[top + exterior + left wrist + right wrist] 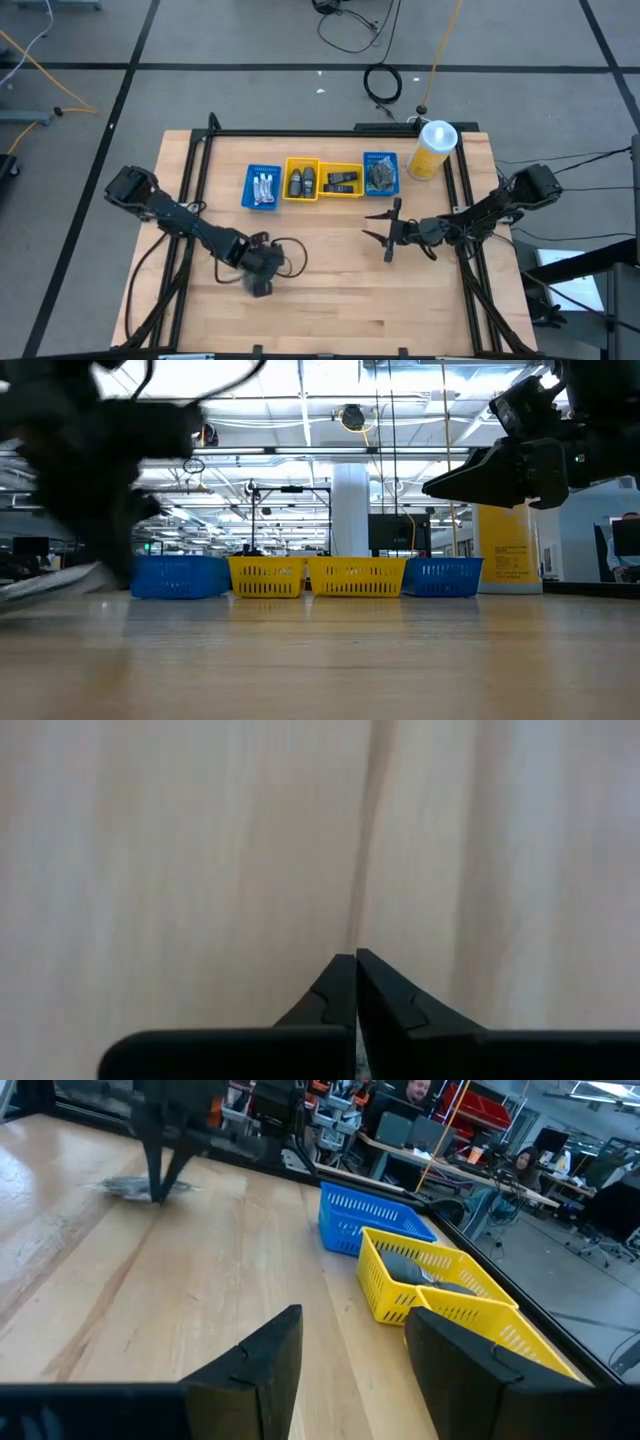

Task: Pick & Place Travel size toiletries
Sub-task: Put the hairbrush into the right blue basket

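Observation:
A flat grey item in clear wrap (125,1185) is held just above the bare wood by my left gripper near the table's front left, also seen in the low view (50,582). My left gripper (356,958) is shut and slants steeply down. In the right wrist view its tips (156,1196) stand at that item. Other toiletries lie in the four trays: white tubes (264,188), dark bottles (302,182), black packets (342,181) and grey wrapped discs (380,176). My right gripper (386,236) hovers open and level right of the table's middle, holding nothing. My left gripper has just closed on the grey wrapped item and carries it off. Its own wrist view shows only bare wood past the tips.
A row of blue, yellow, yellow and blue trays (249,190) stands at the table's far middle. The tall yellow bottle with a white cap (432,150) stands at the far right. A black frame (300,132) runs along the table's edges. Bare wood lies between the two grippers.

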`<state>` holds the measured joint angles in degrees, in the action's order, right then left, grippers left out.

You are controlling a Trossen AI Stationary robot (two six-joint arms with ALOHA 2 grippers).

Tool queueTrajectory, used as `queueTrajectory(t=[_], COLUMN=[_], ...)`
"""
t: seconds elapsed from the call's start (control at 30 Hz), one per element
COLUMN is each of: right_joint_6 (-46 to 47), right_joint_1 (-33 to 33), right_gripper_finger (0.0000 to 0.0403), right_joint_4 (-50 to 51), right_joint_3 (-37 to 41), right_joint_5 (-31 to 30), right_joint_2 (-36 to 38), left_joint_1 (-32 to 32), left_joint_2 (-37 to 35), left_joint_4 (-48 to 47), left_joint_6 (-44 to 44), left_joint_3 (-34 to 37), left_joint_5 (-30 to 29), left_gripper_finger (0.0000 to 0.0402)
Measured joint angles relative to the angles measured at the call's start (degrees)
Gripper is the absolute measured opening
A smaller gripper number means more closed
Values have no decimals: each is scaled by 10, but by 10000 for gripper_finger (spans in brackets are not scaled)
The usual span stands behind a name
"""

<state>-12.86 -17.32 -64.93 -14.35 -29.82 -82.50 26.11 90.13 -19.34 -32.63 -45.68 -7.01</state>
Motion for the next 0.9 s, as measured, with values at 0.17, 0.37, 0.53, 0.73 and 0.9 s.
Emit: queueTrajectory(t=[0.17, 0.37, 0.53, 0.73, 0.9], right_joint_6=[0, 2, 1, 2, 21], right_joint_1=[0, 0, 0, 0, 0], right_gripper_finger=[171, 171, 171, 171, 171], right_joint_4=[0, 0, 18, 27, 31], right_joint_3=[0, 0, 0, 0, 0], right_joint_5=[0, 0, -4, -2, 21], right_joint_2=[0, 0, 0, 0, 0], left_joint_1=[-19, -36, -58, -75, -68], left_joint_2=[-2, 2, 45, 135, 176], left_joint_4=[81, 309, 471, 465, 453], left_joint_6=[104, 290, 392, 322, 269], left_joint_3=[-38, -50, -50, -41, -40], left_joint_5=[-29, -87, -87, -85, -81], left_gripper_finger=[2, 2, 2, 5, 2])
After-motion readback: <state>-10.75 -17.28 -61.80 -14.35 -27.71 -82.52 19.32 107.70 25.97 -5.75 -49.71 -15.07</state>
